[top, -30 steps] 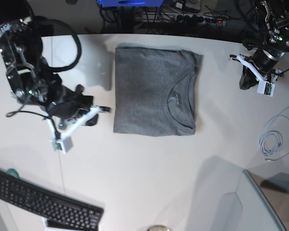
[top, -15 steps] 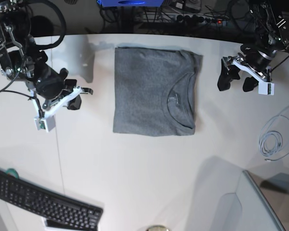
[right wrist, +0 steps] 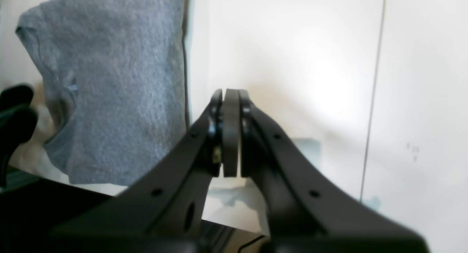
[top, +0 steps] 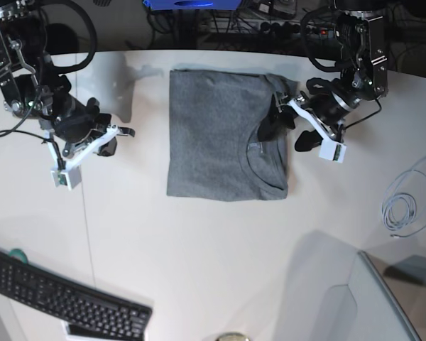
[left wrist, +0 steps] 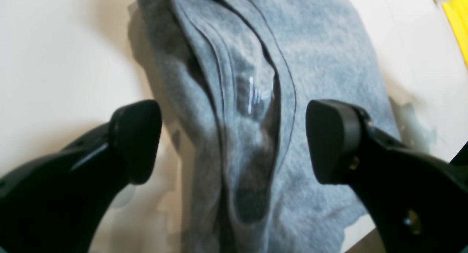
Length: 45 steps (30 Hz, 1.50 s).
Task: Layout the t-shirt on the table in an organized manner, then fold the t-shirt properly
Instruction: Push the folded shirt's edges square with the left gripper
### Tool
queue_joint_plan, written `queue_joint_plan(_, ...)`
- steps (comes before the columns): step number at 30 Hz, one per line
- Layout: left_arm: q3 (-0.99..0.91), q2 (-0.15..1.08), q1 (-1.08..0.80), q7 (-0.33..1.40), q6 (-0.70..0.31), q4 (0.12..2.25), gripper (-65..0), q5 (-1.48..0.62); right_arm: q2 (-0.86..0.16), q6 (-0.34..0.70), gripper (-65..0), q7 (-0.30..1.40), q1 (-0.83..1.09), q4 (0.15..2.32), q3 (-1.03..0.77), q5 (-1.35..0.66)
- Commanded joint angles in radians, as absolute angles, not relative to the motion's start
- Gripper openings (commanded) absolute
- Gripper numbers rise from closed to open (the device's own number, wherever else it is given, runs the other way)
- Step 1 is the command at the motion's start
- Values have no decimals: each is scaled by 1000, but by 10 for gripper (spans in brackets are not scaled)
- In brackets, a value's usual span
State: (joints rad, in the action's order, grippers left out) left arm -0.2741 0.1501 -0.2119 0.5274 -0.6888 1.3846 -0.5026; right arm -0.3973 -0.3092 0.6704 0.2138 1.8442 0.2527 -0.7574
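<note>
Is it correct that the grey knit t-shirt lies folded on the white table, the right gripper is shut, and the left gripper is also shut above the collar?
Not quite. The left gripper is open, its jaws standing wide apart over the collar of the grey knit t-shirt, as the left wrist view shows. The shirt does lie folded on the white table, and the right gripper is shut.

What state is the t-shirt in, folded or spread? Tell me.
Folded. The t-shirt lies on the table as a compact rectangle, neckline showing, no sleeves sticking out.
</note>
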Motion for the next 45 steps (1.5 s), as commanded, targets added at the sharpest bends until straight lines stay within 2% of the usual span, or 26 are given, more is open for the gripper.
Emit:
queue_joint_plan(1, -268, 157, -194, 507, -698, 1382, -56, -518, -406, -300, -648, 651, 203, 1856, 248, -760)
queue_joint_plan(11, -193, 157, -94, 506, -698, 1191, -59, -518, -406, -300, -648, 650, 203, 1853, 248, -760)
queue_joint_plan(13, -179, 157, -81, 506, -698, 1156, -94, -516, -406, -300, -648, 650, 203, 1853, 246, -760)
queue_joint_plan(16, -180, 157, -50, 506, -698, 1104, -273, -516, -406, -300, -648, 650, 203, 1853, 240, -760)
queue_joint_plan(21, -179, 157, -28, 510, -698, 1101, -650, -456, -406, -300, -648, 648, 203, 1853, 237, -760)
queue_joint_plan(24, -177, 163, -27, 516, -698, 1165, -650, -377, -406, -300, -648, 648, 202, 1851, 237, -760)
queue_joint_plan(27, -88, 194, -1, 516, -698, 1208, -650, -265, -406, -300, -648, 648, 199, 1834, 237, -760)
queue_joint_plan(37, 509, 377, 271, 510, -698, 1208, -650, -50, -404, -302, -650, 561, 232, 1793, 200, -766)
queue_joint_plan(40, 647, 372, 360, 509, -698, 1205, -650, -10, -369, -302, -650, 562, 259, 1781, 110, -768)
queue_joint_plan(45, 754, 308, 458, 507, -698, 1190, -650, 13, -302, -302, -650, 565, 298, 1762, -61, -766)
